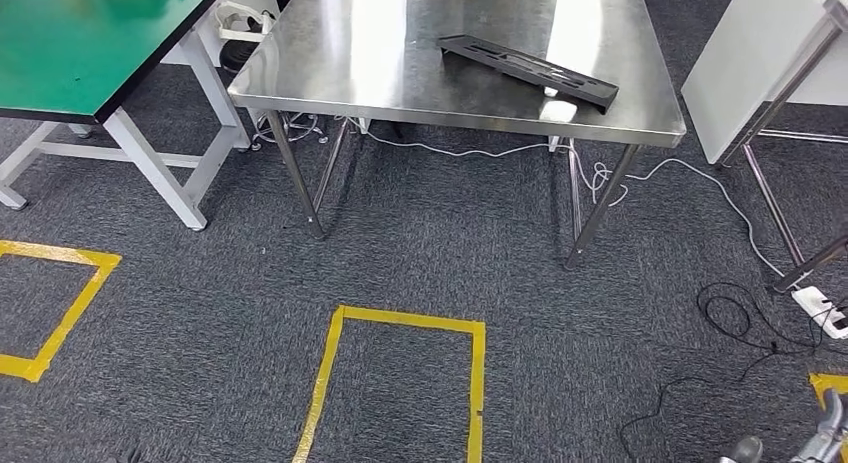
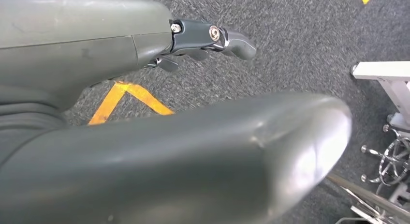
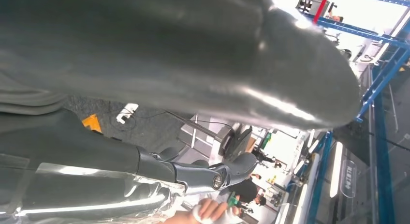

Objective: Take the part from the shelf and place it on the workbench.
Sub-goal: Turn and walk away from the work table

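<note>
A green table (image 1: 90, 38) with white legs stands on the left, on a dark grey carpet (image 1: 420, 253). Yellow tape (image 1: 400, 323) makes a box shape on the carpet, and more yellow tape (image 1: 60, 303) makes another box at the left edge. A thin white cord (image 1: 680, 168) runs along the floor behind the shiny table legs. It goes toward a white plug strip (image 1: 822, 311) on the right. A black cord (image 1: 740, 328) curls in loops close to the strip. A white board (image 1: 745, 63) leans by a metal frame (image 1: 790, 83) on the right. In the right wrist view, blue metal bars (image 3: 382, 79) stand tall, and a person's hand (image 3: 208, 210) is near the picture's edge.
</note>
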Tool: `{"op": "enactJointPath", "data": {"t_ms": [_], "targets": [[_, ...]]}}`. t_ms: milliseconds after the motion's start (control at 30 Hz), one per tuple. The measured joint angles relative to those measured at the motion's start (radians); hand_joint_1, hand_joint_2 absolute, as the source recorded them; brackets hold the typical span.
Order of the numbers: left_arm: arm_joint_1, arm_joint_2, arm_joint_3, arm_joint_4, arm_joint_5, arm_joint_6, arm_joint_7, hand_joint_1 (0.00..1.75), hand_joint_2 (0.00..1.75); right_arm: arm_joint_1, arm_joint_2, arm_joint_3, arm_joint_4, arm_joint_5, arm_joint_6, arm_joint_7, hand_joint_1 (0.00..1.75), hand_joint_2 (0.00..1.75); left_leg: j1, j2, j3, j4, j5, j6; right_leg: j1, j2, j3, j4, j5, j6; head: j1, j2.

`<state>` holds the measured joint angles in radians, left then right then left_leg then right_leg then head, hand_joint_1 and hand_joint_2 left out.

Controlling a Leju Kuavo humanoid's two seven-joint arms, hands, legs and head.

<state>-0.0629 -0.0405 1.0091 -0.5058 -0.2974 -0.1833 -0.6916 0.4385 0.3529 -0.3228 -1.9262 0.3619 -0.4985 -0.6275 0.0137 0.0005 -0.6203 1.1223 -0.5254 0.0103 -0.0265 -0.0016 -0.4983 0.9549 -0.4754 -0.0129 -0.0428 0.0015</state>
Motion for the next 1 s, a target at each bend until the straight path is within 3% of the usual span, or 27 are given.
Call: {"op": "enactJointPath", "data": {"t_ms": [67, 100, 133, 167, 233, 300, 400, 433, 467, 533, 600, 633, 700, 767, 800, 900, 933, 1000], "targets": [[0.001, 0.000, 0.003, 0.001, -0.002, -0.002, 0.000, 0.00, 0.00, 0.000, 0.000, 0.000, 0.000, 0.000, 0.002, 0.000, 0.00, 0.00, 0.004, 0.000, -0.047, 0.125, -0.060, -0.009, 0.004, 0.000, -0.006, 0.003, 0.004, -0.004, -0.001, 0.000], [0.002, 0.000, 0.005, 0.001, -0.003, -0.004, 0.000, 0.00, 0.00, 0.000, 0.000, 0.000, 0.000, 0.000, 0.002, 0.000, 0.00, 0.00, 0.006, 0.000, -0.054, 0.152, -0.065, -0.010, 0.006, 0.000, -0.009, 0.004, 0.004, -0.004, -0.001, 0.000], [0.002, 0.000, 0.008, 0.002, -0.004, -0.005, 0.000, 0.00, 0.00, 0.000, 0.000, 0.000, 0.000, 0.001, 0.002, 0.000, 0.00, 0.00, 0.007, 0.000, -0.042, 0.139, -0.050, -0.009, 0.007, 0.000, -0.010, 0.006, 0.005, -0.005, -0.001, 0.000], [0.003, 0.000, 0.010, 0.002, -0.004, -0.006, 0.000, 0.00, 0.00, 0.000, 0.000, 0.000, 0.000, 0.001, 0.003, 0.000, 0.00, 0.00, 0.007, 0.000, -0.013, 0.088, -0.021, -0.005, 0.008, 0.001, -0.010, 0.008, 0.005, -0.005, -0.001, 0.000], [0.002, 0.002, 0.014, 0.002, -0.004, -0.006, 0.000, 0.00, 0.00, 0.000, 0.000, 0.000, 0.000, 0.001, 0.003, 0.000, 0.00, 0.00, 0.003, -0.002, 0.063, -0.054, 0.034, 0.008, 0.012, 0.002, -0.011, 0.009, 0.006, -0.003, 0.000, 0.000], [0.001, 0.004, 0.015, 0.002, -0.005, -0.007, 0.000, 0.00, 0.00, 0.000, 0.000, -0.001, 0.000, 0.001, 0.003, -0.001, 0.00, 0.00, -0.004, -0.004, 0.095, -0.123, 0.053, 0.021, 0.016, 0.002, -0.016, 0.009, 0.009, 0.004, 0.000, 0.000], [0.000, 0.006, 0.016, 0.002, -0.005, -0.007, 0.000, 0.00, 0.00, -0.001, 0.002, -0.001, 0.000, 0.001, 0.003, -0.001, 0.00, 0.00, -0.008, -0.001, 0.091, -0.140, 0.070, 0.039, 0.019, 0.001, -0.026, 0.009, 0.014, 0.020, 0.000, 0.000], [-0.001, 0.005, 0.016, 0.002, -0.005, -0.007, 0.000, 0.00, 0.00, 0.000, 0.002, -0.002, -0.001, 0.002, 0.003, -0.001, 0.00, 0.00, -0.007, 0.001, 0.089, -0.150, 0.080, 0.049, 0.020, 0.001, -0.037, 0.026, 0.000, 0.021, 0.001, 0.000], [-0.002, 0.004, 0.017, 0.002, -0.005, -0.008, 0.000, 0.00, 0.00, -0.001, 0.001, -0.003, -0.001, 0.002, 0.003, -0.001, 0.00, 0.00, -0.005, 0.004, 0.085, -0.159, 0.090, 0.056, 0.021, 0.001, -0.056, 0.062, -0.026, 0.018, 0.004, 0.000], [-0.004, 0.002, 0.017, 0.003, -0.006, -0.008, 0.000, 0.00, 0.00, -0.001, 0.001, -0.005, 0.000, 0.001, 0.003, 0.000, 0.00, 0.00, -0.005, 0.006, 0.069, -0.164, 0.104, 0.063, 0.017, 0.001, -0.113, 0.188, -0.099, 0.009, 0.008, 0.000], [-0.004, 0.001, 0.017, 0.004, -0.009, -0.008, 0.000, 0.00, 0.00, -0.001, 0.000, -0.007, 0.001, -0.001, 0.003, 0.000, 0.00, 0.00, -0.006, 0.007, 0.051, -0.163, 0.115, 0.060, 0.012, 0.001, -0.146, 0.286, -0.139, 0.016, 0.010, 0.000], [-0.005, 0.000, 0.017, 0.005, -0.010, -0.009, 0.000, 0.00, 0.00, -0.001, -0.001, -0.008, 0.001, -0.003, 0.003, -0.001, 0.00, 0.00, -0.006, 0.007, 0.043, -0.162, 0.121, 0.056, 0.009, 0.001, -0.135, 0.285, -0.135, 0.025, 0.010, 0.000], [-0.006, -0.002, 0.017, 0.007, -0.012, -0.011, 0.000, 0.00, 0.00, -0.004, -0.001, -0.009, 0.001, -0.008, 0.004, -0.003, 0.00, 0.00, -0.005, 0.008, 0.028, -0.156, 0.131, 0.047, 0.001, 0.000, -0.052, 0.163, -0.093, 0.046, 0.011, 0.000], [-0.010, -0.002, 0.017, 0.009, -0.013, -0.015, -0.001, 0.00, 0.00, -0.010, -0.001, -0.010, 0.001, -0.014, 0.004, -0.008, 0.00, 0.00, -0.007, 0.007, 0.016, -0.145, 0.137, 0.036, 0.000, 0.002, 0.028, 0.039, -0.058, 0.051, 0.011, 0.000], [-0.013, -0.002, 0.017, 0.009, -0.013, -0.016, -0.001, 0.00, 0.00, -0.013, -0.002, -0.011, 0.001, -0.017, 0.004, -0.011, 0.00, 0.00, -0.009, 0.006, 0.012, -0.137, 0.139, 0.031, 0.001, 0.004, 0.041, 0.012, -0.053, 0.048, 0.012, 0.000], [-0.021, -0.001, 0.017, 0.009, -0.010, -0.019, -0.002, 0.00, 0.00, -0.019, -0.002, -0.014, 0.002, -0.025, 0.005, -0.018, 0.00, 0.00, -0.005, 0.005, 0.001, -0.122, 0.140, 0.018, -0.002, 0.008, 0.025, 0.009, -0.052, 0.027, 0.013, 0.000], [-0.022, 0.000, 0.017, 0.009, -0.008, -0.020, -0.002, 0.00, 0.00, -0.020, -0.001, -0.015, 0.002, -0.026, 0.005, -0.018, 0.00, 0.00, -0.001, 0.004, -0.004, -0.113, 0.125, 0.013, -0.005, 0.008, 0.021, 0.011, -0.048, 0.017, 0.012, 0.000], [-0.024, 0.001, 0.017, 0.009, -0.007, -0.020, -0.002, 0.00, 0.00, -0.021, 0.000, -0.016, 0.003, -0.026, 0.005, -0.020, 0.00, 0.00, 0.005, 0.004, -0.022, -0.046, 0.047, 0.004, -0.005, 0.006, 0.011, 0.011, -0.035, -0.001, 0.012, 0.000]]}}
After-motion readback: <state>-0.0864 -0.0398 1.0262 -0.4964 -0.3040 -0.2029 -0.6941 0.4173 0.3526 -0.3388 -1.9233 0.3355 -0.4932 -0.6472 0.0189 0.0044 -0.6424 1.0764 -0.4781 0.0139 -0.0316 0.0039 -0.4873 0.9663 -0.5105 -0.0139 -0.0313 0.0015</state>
